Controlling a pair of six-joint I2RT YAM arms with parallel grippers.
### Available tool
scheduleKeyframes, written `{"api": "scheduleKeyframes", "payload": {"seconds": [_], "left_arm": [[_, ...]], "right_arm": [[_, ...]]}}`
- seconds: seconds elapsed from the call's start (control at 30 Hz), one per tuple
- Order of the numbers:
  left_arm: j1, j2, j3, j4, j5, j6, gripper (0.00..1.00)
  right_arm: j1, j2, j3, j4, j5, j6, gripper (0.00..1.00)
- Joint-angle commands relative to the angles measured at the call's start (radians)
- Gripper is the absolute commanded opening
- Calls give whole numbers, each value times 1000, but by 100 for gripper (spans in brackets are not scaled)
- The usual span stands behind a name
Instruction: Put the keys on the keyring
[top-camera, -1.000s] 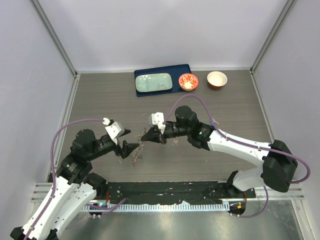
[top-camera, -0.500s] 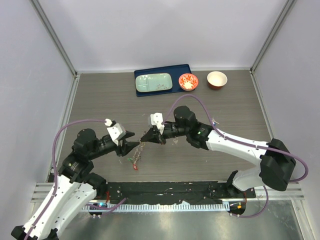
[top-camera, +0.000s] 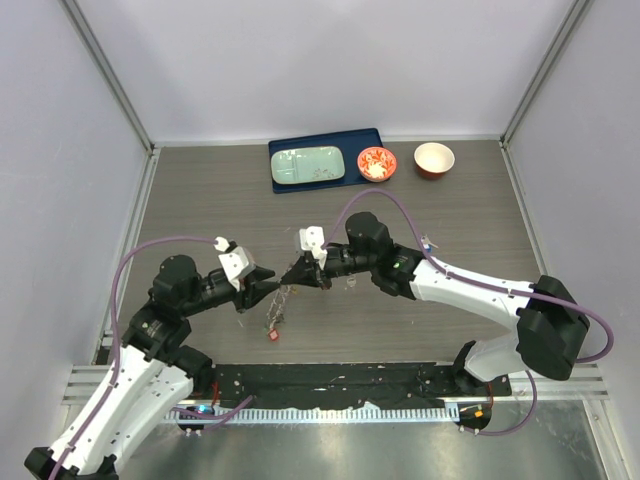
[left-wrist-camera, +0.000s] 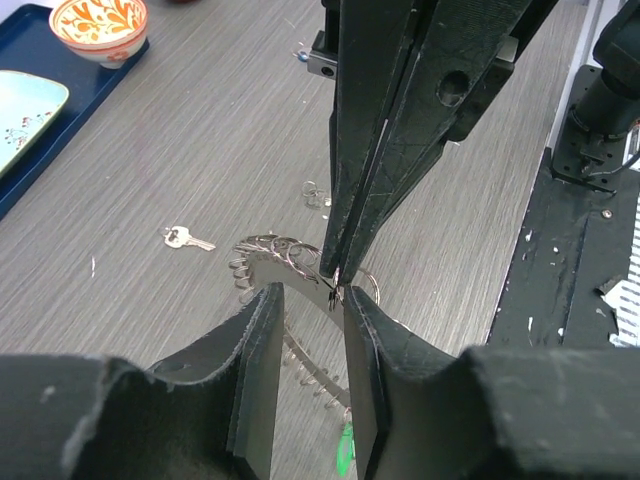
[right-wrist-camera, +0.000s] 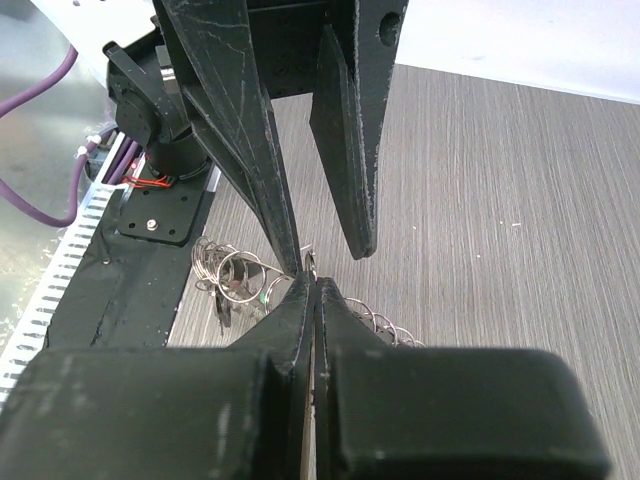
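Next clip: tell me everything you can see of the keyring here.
The keyring is a long, loose chain of thin silvery wire rings, with a green key head dangling below. It hangs in the air. The right gripper has its jaws shut on the chain; the left gripper has its jaws apart either side of it.

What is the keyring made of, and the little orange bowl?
The keyring looks like metal: thin, grey and shiny, with glinting small wire rings. The orange-patterned bowl looks like glazed ceramic, smooth and glossy with a painted pattern, though it could be plastic.
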Motion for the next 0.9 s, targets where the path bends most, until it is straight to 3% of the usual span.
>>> {"api": "scheduleKeyframes", "payload": {"seconds": [0.0, 0.5, 0.63, 0.87], "left_arm": [[5, 11, -4, 46, 54, 15, 33], [5, 33, 3, 45, 133, 12, 13], [5, 44, 3, 48, 146, 9, 1], [5, 51, 14, 27, 104, 3, 0]], "right_arm": [[-5, -20, 25, 80, -44, -4, 1], [-3, -30, 38, 59, -161, -8, 1], [-2, -24, 54, 27, -198, -19, 1], [6, -24, 69, -3, -190, -25, 1]]}}
